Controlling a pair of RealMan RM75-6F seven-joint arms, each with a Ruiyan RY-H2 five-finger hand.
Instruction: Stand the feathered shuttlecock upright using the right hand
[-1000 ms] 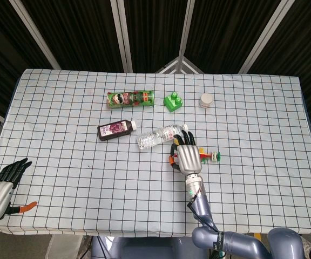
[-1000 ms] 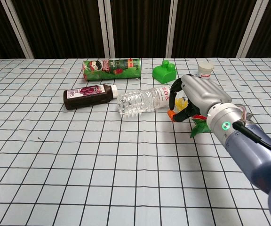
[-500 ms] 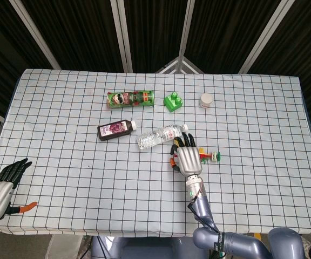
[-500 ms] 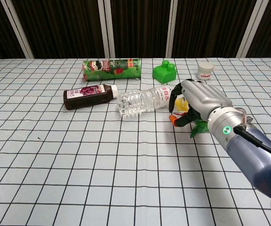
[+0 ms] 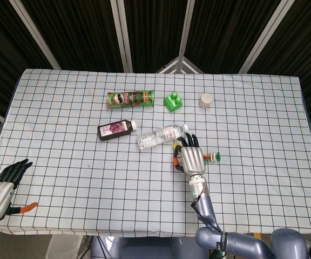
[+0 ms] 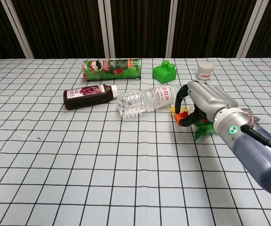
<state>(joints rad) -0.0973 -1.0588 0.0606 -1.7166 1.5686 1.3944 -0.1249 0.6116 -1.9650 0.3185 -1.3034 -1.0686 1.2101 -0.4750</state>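
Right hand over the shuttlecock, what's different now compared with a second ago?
The right hand has shifted a little to the right along the table, its fingers still curled over the feathered shuttlecock, which lies on its side as before. Whether it actually grips it is unclear. The water bottle, juice bottle, chip can, green block, small jar and left hand stayed put.

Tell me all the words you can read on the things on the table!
Green chip can: a face logo and print, too blurred to read.
Dark juice bottle: grape picture and label print, too small to read.
Clear water bottle: red characters, not legible.
Small white jar: red band, unreadable.
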